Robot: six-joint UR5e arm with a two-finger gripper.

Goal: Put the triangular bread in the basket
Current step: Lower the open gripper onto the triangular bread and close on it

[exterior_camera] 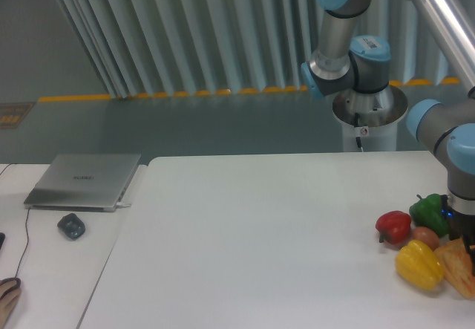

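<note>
The triangular bread [454,268] lies flat at the right edge of the white table [252,232], orange-tan with a darker crust, partly cut off by the frame. My gripper [466,241] hangs straight down over the bread's upper right part, its dark body just right of the green pepper. Its fingers sit at the frame edge and are too dark to read as open or shut. No basket is in view.
A yellow pepper [419,264] touches the bread on its left. A small brown ball [425,237], a red pepper [393,226] and a green pepper [429,212] crowd behind it. A laptop [84,180] and a mouse [71,226] sit at the far left.
</note>
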